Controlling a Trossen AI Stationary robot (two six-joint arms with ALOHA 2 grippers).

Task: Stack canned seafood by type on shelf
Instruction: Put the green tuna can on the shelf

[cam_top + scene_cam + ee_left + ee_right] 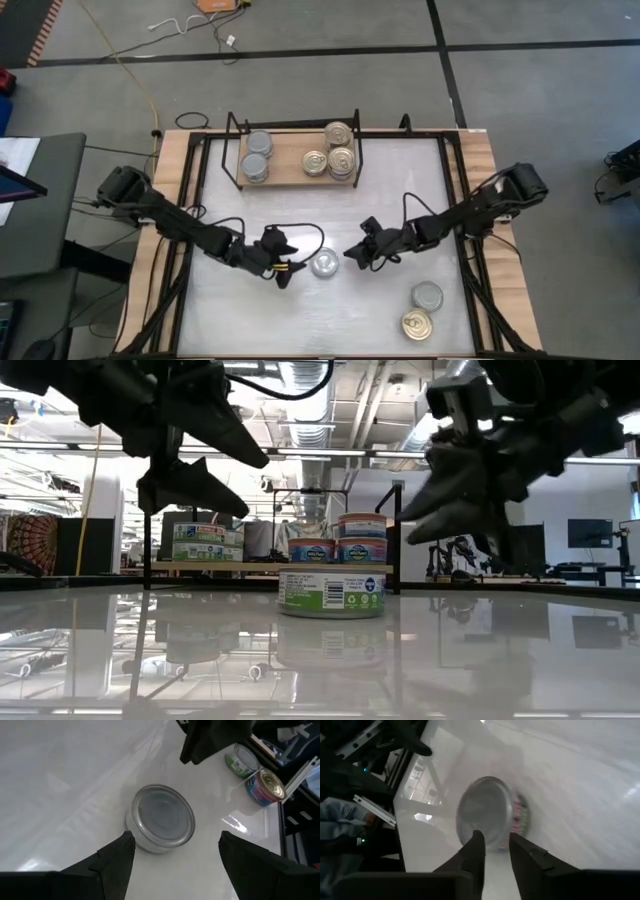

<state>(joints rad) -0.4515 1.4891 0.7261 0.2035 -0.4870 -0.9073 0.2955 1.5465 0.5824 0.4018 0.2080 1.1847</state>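
A round, flat silver tin sits on my glossy white table, between my grippers. My left gripper is spread wide beside it. My right gripper hovers, fingers narrowly parted, gripping nothing.

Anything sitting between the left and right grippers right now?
Yes: one silver-topped can stands on the white tabletop between the left gripper and the right gripper. The high view shows it, neither gripper holding it.
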